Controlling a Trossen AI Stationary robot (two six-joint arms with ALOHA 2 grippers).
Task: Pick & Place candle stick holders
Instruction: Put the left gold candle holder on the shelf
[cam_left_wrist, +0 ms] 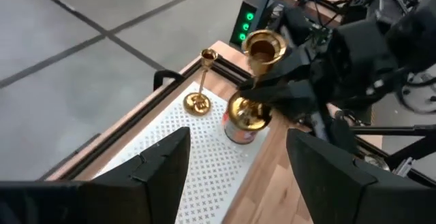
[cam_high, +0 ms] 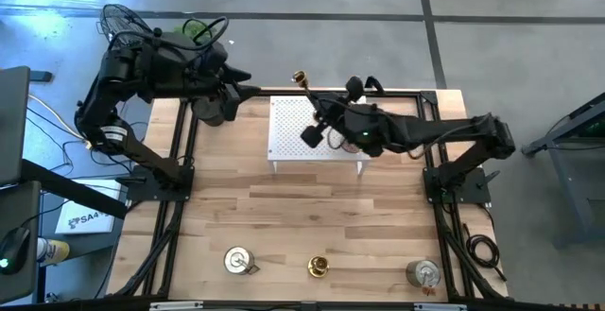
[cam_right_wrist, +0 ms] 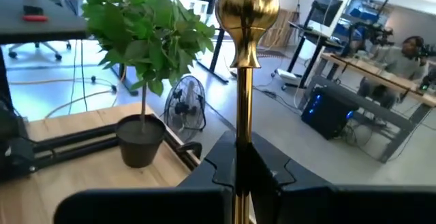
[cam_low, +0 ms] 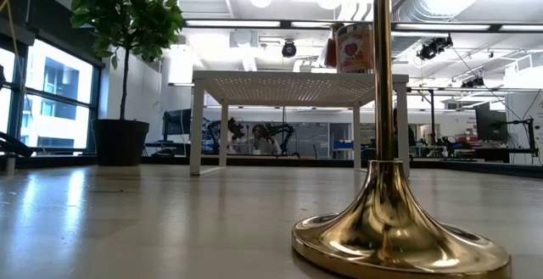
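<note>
Looking down from the high view, I have my right pincer [cam_high: 326, 122] over the white perforated stand [cam_high: 288, 141], clamped on a brass candle stick [cam_high: 333, 133], while another brass stick [cam_high: 300, 77] stands at the stand's far edge and three holders wait on the surface [cam_high: 284, 216] well nearer than the stand: a grey cylinder [cam_high: 236, 260], a brass one [cam_high: 319, 267] and a second grey cylinder [cam_high: 424, 273]. From my left wrist, my left pincer [cam_left_wrist: 238, 163] hangs open beside the stand, and the held stick [cam_left_wrist: 262, 50] is upright just above a squat holder [cam_left_wrist: 244, 118] on the stand, so I judge a straight lowering beside it is needed. From my right wrist, the stem [cam_right_wrist: 242, 88] runs vertically between my closed fingers [cam_right_wrist: 218, 166].
</note>
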